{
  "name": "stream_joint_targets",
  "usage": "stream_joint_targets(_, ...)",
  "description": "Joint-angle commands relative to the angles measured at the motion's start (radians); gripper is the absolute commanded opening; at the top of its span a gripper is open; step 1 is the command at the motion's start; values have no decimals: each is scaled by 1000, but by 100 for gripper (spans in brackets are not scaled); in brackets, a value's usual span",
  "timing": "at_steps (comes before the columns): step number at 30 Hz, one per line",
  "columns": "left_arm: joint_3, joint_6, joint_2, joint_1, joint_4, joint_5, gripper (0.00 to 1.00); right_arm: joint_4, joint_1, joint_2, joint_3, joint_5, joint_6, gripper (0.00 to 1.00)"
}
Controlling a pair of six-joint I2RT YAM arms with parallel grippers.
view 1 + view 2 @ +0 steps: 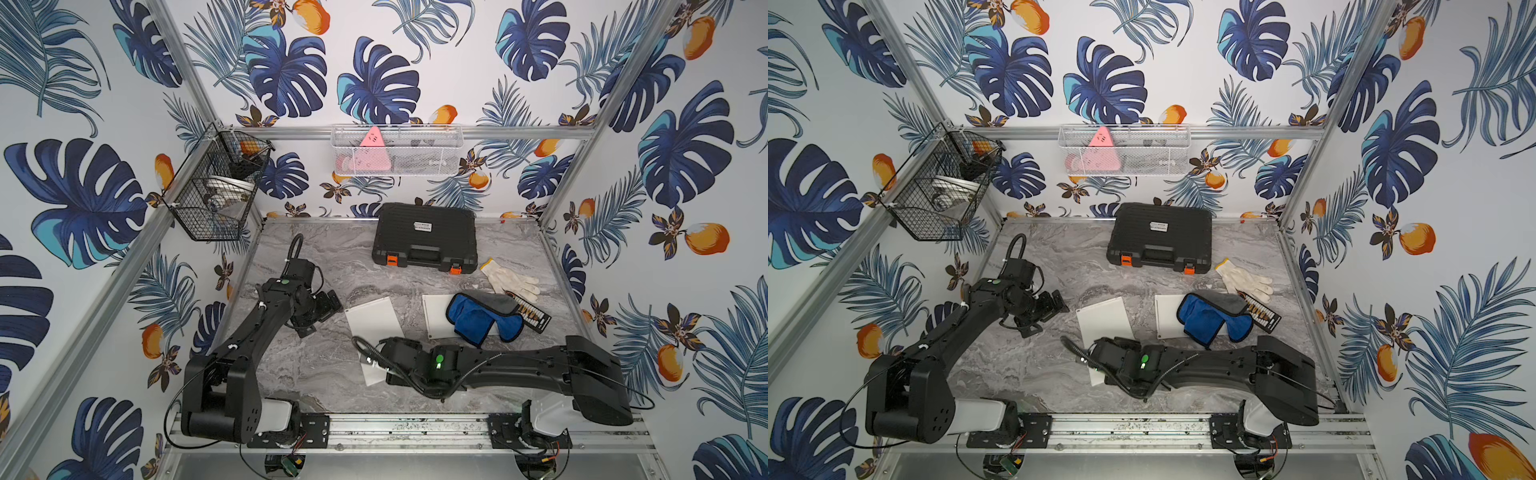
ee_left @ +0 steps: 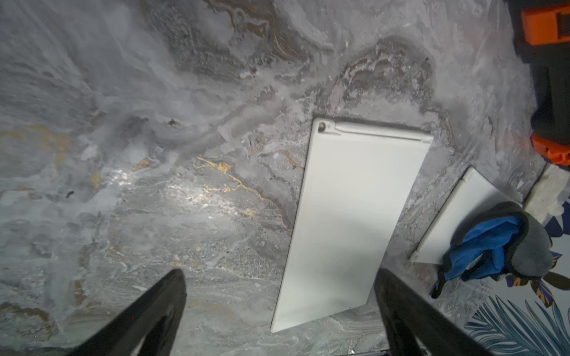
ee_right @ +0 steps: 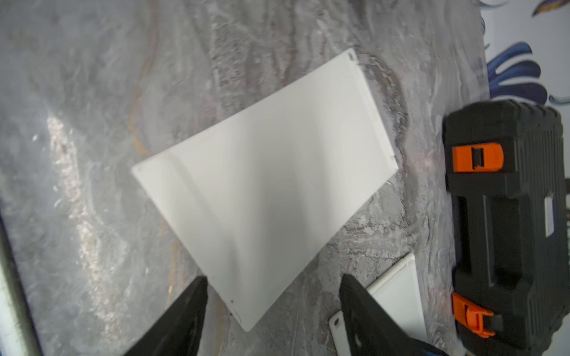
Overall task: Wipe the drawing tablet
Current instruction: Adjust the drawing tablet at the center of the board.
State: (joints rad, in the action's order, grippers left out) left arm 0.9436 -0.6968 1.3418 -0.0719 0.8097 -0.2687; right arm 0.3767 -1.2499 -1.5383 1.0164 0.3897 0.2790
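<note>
Black case (orange latches), white glove near.

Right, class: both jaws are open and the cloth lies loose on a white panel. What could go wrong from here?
Two alike white panels lie side by side, the centre panel and the right panel; the wrong one may be wiped.
The cloth lies close beside the bit rack and glove; grabbing it could drag them.
The right arm hangs over the centre panel and might shove it.
</note>
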Motion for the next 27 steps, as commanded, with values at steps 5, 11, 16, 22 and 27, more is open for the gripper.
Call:
stream_joint_targets(5,-223,-219,-172,-131,-100,-119,99,254,441,-185,278,-398,-564,86)
stream_joint_targets(11,-299,-308,-296,-254,-79,-115,99,307,584,-450,473,-645,-820,83)
stream_joint_targets(16,-365,-377,-310,-369,-140,-93,99,295,612,-567,543,-685,-889,83)
stream_joint_targets(22,-405,-433,-241,-487,-263,-61,99,268,610,-654,590,-776,-904,82)
stream_joint_targets(27,-430,-462,-158,-549,-411,-65,99,250,592,-713,634,-836,-907,82)
